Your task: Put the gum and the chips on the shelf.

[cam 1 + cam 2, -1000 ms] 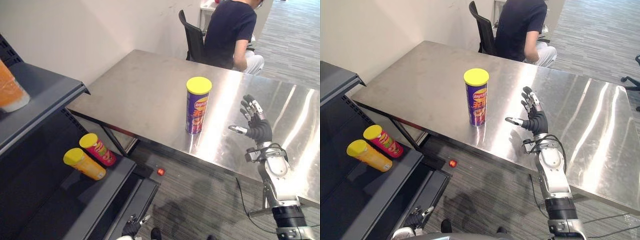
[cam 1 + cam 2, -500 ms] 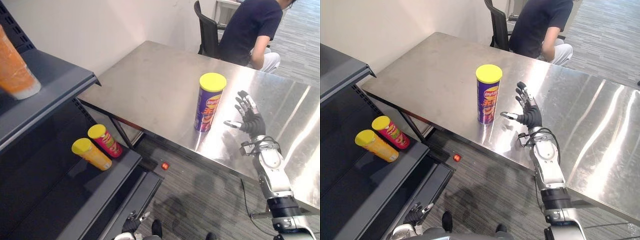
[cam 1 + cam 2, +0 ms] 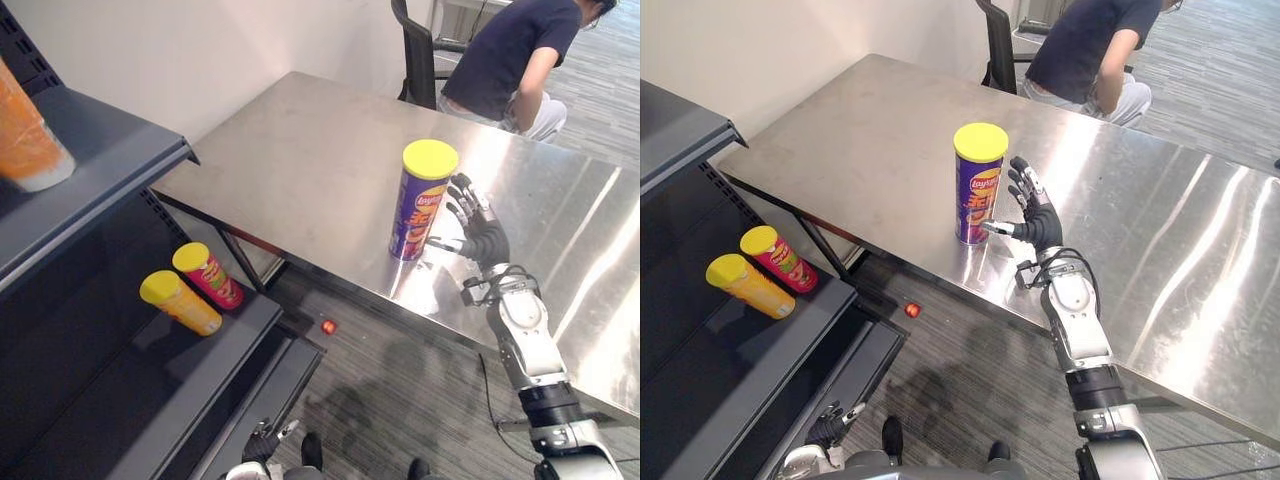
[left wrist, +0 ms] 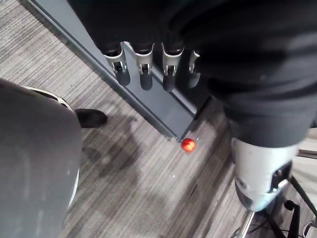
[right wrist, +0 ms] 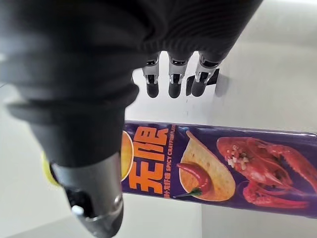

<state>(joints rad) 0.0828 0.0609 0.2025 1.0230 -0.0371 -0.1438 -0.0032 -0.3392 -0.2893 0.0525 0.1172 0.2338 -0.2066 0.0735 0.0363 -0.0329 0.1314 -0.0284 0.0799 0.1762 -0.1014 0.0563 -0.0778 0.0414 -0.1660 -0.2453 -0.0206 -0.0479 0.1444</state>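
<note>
A purple chips can [image 3: 422, 203] with a yellow lid stands upright near the front edge of the steel table [image 3: 300, 150]. My right hand [image 3: 482, 238] is open just to its right, fingers straight and spread, thumb reaching toward the can's lower side. I cannot tell whether the thumb touches it. In the right wrist view the can [image 5: 223, 168] lies across the space between the thumb [image 5: 94, 198] and the fingers [image 5: 173, 82]. My left hand [image 3: 828, 428] hangs low by the shelf's base, open, holding nothing.
A dark shelf unit [image 3: 120, 170] stands to the left, with a yellow can [image 3: 180, 303] and a red can [image 3: 208, 276] standing on its lower board and an orange thing [image 3: 25, 140] above. A small red ball [image 3: 328, 326] lies on the floor. A person [image 3: 505, 60] sits at the table's far side.
My right hand has moved left across the table and closed the gap to the chips can. The camera has shifted too. The can has not moved.
</note>
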